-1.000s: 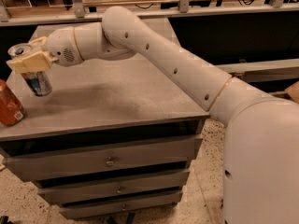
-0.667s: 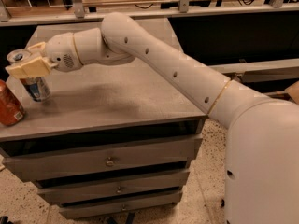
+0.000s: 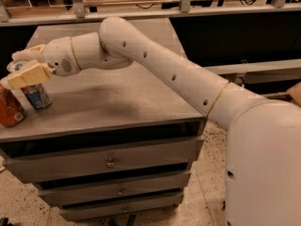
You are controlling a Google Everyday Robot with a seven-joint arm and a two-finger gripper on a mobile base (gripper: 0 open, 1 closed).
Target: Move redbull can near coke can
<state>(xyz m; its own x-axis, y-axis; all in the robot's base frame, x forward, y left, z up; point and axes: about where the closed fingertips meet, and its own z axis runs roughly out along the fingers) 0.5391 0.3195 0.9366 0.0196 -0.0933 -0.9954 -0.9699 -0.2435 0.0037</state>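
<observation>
The redbull can (image 3: 36,96), slim and silver-blue, stands upright near the left front edge of the grey cabinet top (image 3: 122,102). My gripper (image 3: 18,68) is at the can's upper part with its cream fingers (image 3: 26,75) on either side, wide open. The can's silver top shows between the fingers. The coke can (image 3: 9,109), orange-red with a white patch near its base, stands just left of the redbull can at the cabinet's left edge, partly cut off by the picture's edge. The two cans are close, almost touching.
The cabinet has three metal drawers (image 3: 110,161) below its top. My white arm (image 3: 164,69) stretches across the top from the right. A shelf with railings (image 3: 188,4) runs behind. The speckled floor (image 3: 207,173) lies below.
My gripper has opened, letting go of the redbull can close beside the coke can.
</observation>
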